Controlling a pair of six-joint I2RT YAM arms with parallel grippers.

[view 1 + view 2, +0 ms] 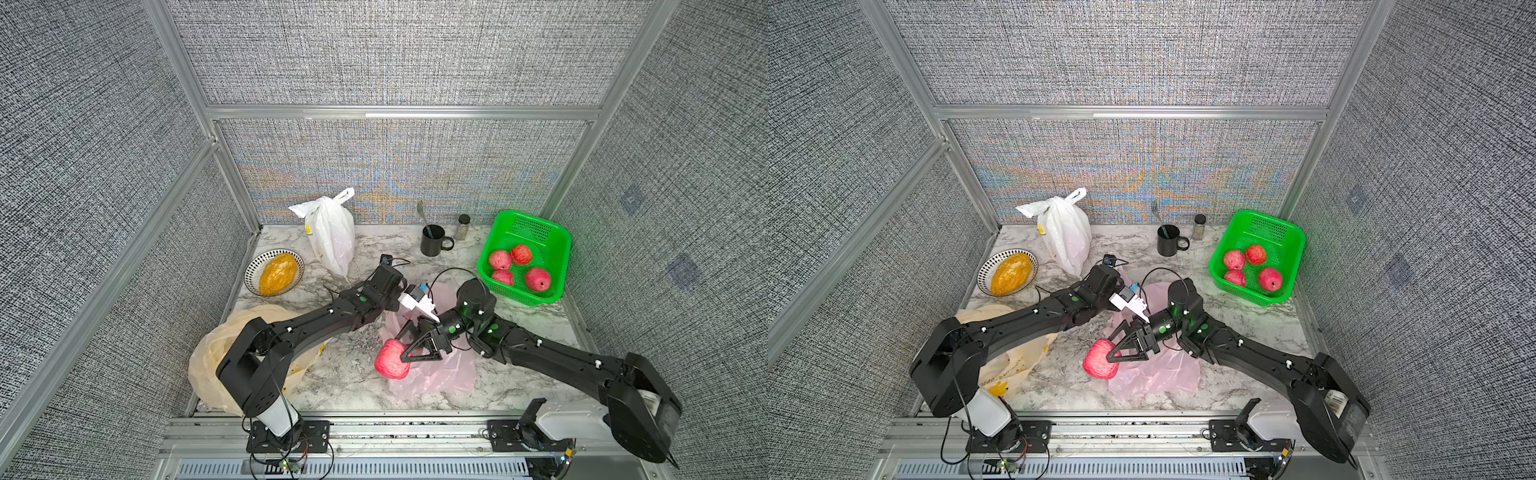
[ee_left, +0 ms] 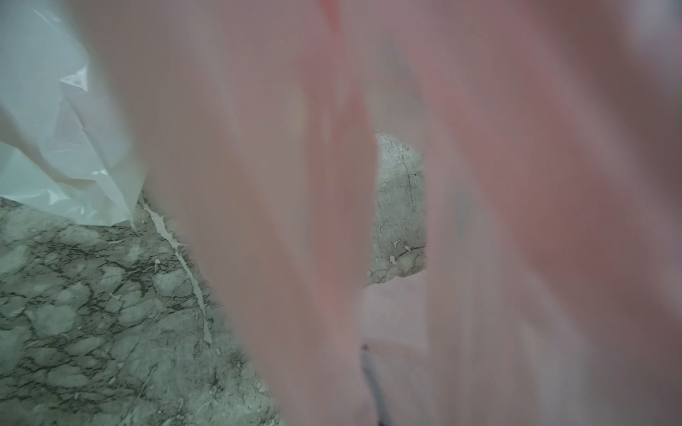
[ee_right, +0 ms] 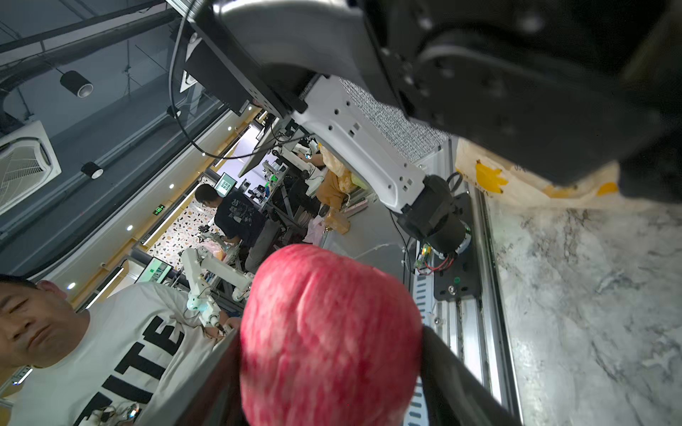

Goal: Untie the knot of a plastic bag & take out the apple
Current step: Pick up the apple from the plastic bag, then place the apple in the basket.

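A red apple (image 1: 387, 362) (image 1: 1098, 365) hangs high above the marble table, at the front left edge of the crumpled pink plastic bag (image 1: 440, 376) (image 1: 1158, 376). My right gripper (image 1: 400, 348) (image 1: 1111, 347) is shut on the apple, one black finger on each side. In the right wrist view the apple (image 3: 328, 332) fills the gap in that gripper (image 3: 330, 354). My left gripper (image 1: 433, 316) (image 1: 1144, 318) is shut on a raised fold of the plastic bag just behind. Blurred pink film (image 2: 479, 184) covers the left wrist view and hides its fingers. No knot is visible.
A green basket (image 1: 552, 245) with several apples stands at the back right. A black mug (image 1: 432, 243) with a fork and a small jar (image 1: 464, 226) stand at the back. A tied white bag (image 1: 332, 237), a bowl (image 1: 253, 266) and a beige bag (image 1: 208, 361) lie on the left.
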